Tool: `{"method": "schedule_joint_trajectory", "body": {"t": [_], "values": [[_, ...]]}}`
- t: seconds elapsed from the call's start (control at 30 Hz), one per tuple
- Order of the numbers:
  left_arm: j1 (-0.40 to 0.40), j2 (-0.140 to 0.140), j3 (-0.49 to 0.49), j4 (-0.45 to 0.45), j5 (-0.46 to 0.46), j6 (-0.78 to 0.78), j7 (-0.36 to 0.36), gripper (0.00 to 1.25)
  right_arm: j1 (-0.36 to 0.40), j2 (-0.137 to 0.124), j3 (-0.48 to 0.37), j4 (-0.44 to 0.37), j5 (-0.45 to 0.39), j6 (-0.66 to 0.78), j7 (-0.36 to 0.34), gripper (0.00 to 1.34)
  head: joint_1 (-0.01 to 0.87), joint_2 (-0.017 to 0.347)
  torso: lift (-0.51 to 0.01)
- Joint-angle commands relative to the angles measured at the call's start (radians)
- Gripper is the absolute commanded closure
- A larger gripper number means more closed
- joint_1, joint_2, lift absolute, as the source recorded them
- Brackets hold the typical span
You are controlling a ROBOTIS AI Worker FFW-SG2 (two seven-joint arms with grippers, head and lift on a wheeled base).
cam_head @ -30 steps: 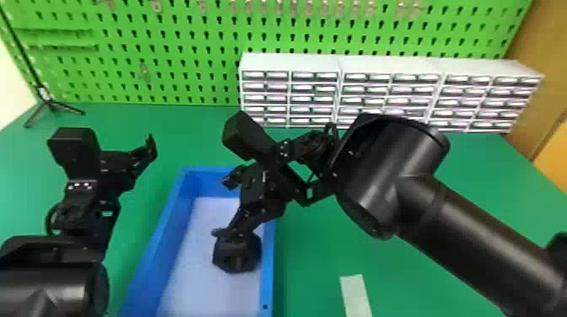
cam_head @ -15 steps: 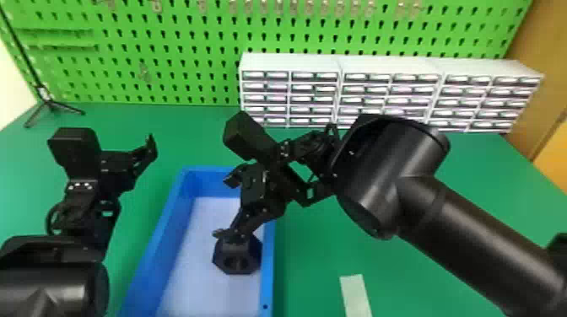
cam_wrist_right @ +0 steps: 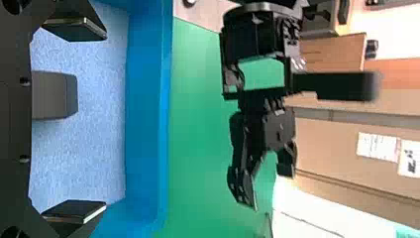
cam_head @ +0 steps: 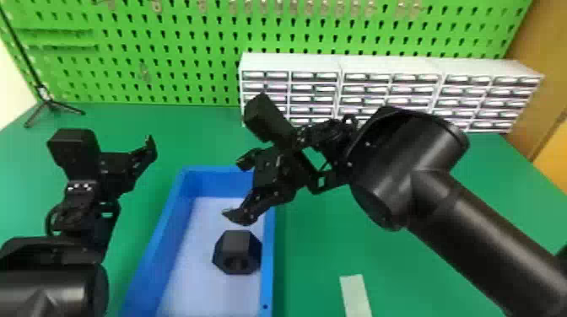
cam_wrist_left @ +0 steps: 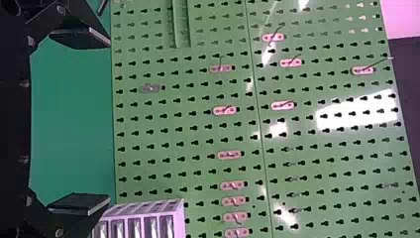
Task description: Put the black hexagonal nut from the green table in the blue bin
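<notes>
The right hand (cam_head: 240, 189) is wide open and empty. At six o'clock from it, the black hexagonal nut (cam_head: 237, 251) sits in the blue bin (cam_head: 211, 182). The left hand (cam_head: 122, 170) is open and empty too.

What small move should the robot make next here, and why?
I'd probably raise the right gripper a little, away from the blue bin: the black hexagonal nut rests on the bin's floor, by the wall on the robot's right, and the gripper's fingers stand wide open, clear of it, so nothing seems left to release.
</notes>
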Motion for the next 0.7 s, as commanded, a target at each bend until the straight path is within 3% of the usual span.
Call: {"method": "schedule_joint_trajectory", "body": {"t": [0.0, 0.67], "values": [[0.000, 0.001, -0.004, 0.000, 0.002, 0.000, 0.000, 0.17, 0.029, 0.014, -0.069, -0.002, 0.041, 0.000, 0.009, 0.10, 0.683, 0.028, -0.096], [-0.004, -0.001, -0.022, 0.000, 0.011, 0.005, 0.000, 0.17, 0.179, 0.111, -0.403, 0.000, 0.229, -0.017, 0.012, 0.10, 0.683, 0.028, -0.096]]}}
